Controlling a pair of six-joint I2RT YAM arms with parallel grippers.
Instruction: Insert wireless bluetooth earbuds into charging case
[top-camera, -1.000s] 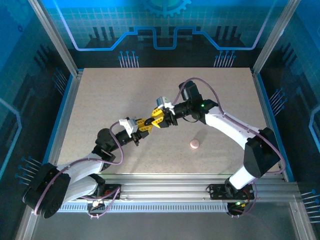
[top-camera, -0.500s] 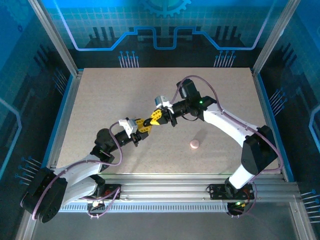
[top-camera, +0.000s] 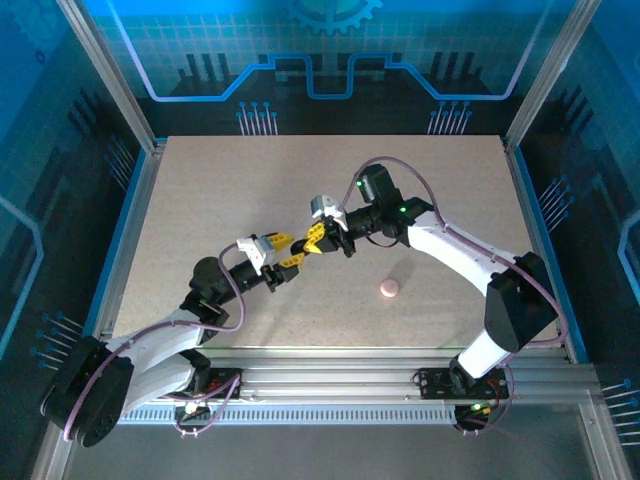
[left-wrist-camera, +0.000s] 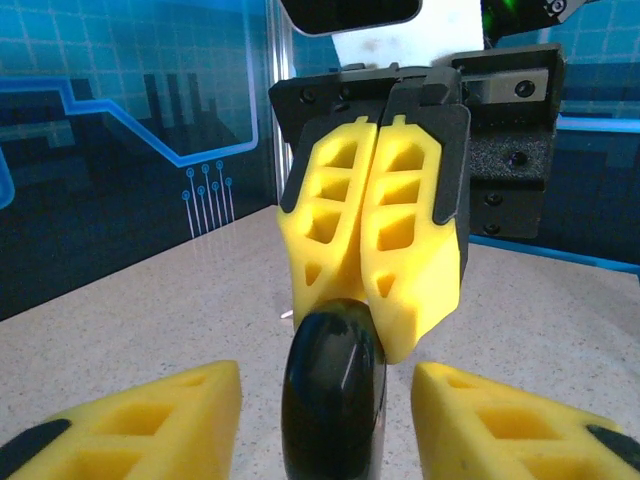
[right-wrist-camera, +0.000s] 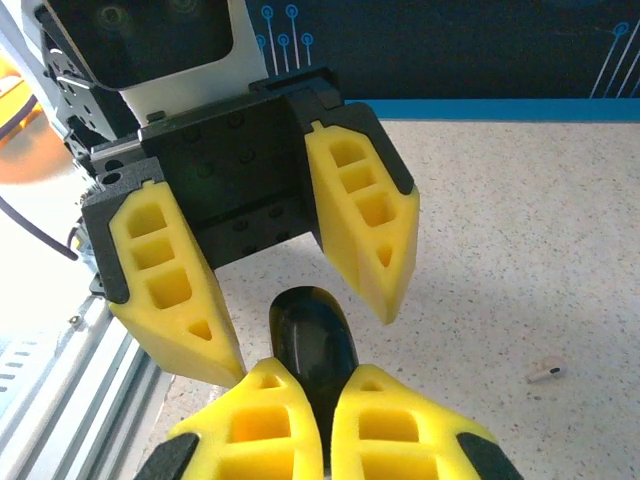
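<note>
black puck (left-wrist-camera: 333, 395), pinched in right gripper (left-wrist-camera: 368, 305)

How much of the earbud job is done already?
Hardly any. Done: nothing looks tucked in yet. In hand: the right gripper is shut on a shiny black round piece, maybe the case, and the left gripper stands open around it. Left: all the putting-in; a small white piece lies loose on the table.
</note>
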